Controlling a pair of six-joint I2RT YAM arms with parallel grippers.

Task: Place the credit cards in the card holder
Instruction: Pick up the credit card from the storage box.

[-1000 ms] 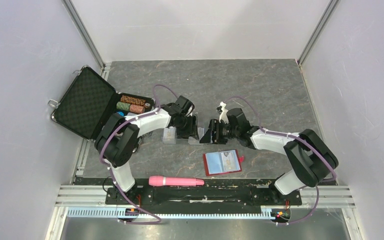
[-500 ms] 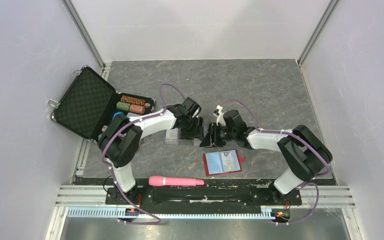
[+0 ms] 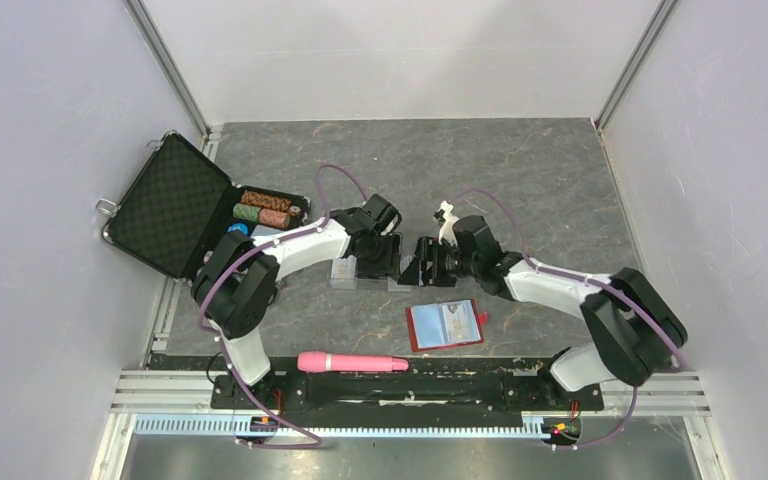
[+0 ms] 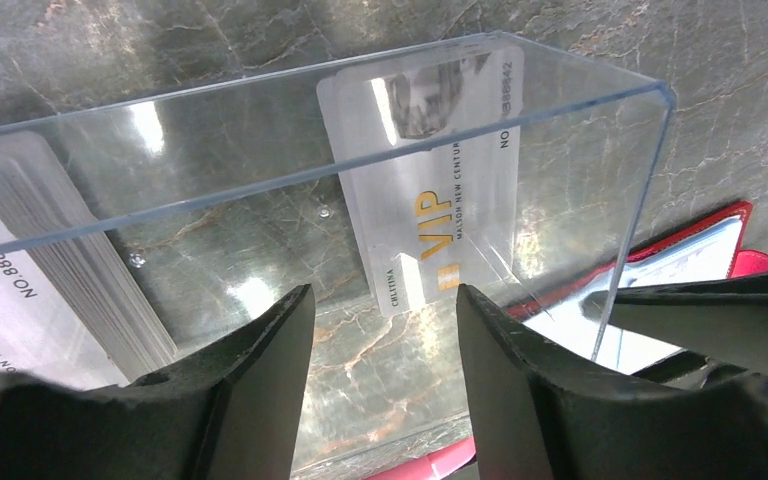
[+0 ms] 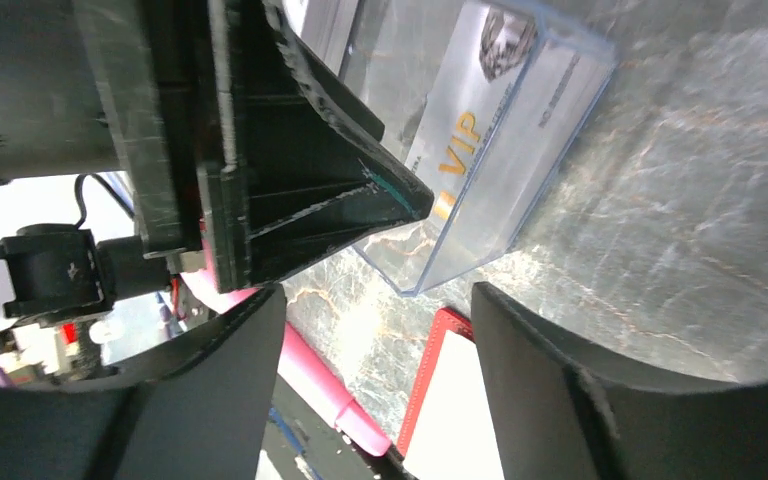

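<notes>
Left jaws apart, empty, over clear plastic case [image 4: 560, 115] at bench [image 3: 520, 170] middle, aimed at lone credit card [image 4: 430, 200] inside; card stack [image 4: 20, 270] in other half. Right jaws apart, empty, beside case, probably to steady it. Card holder [image 3: 445, 324] lay open by near edge, awaiting cards.

At frame centre a clear case [image 3: 343, 273] lies on the table [image 3: 540, 180], a credit card [image 4: 430, 200] inside; the card holder [image 3: 446, 325] lies lower right of it, a briefcase [image 3: 175, 205] upper left, a rod [image 3: 352, 362] below
</notes>
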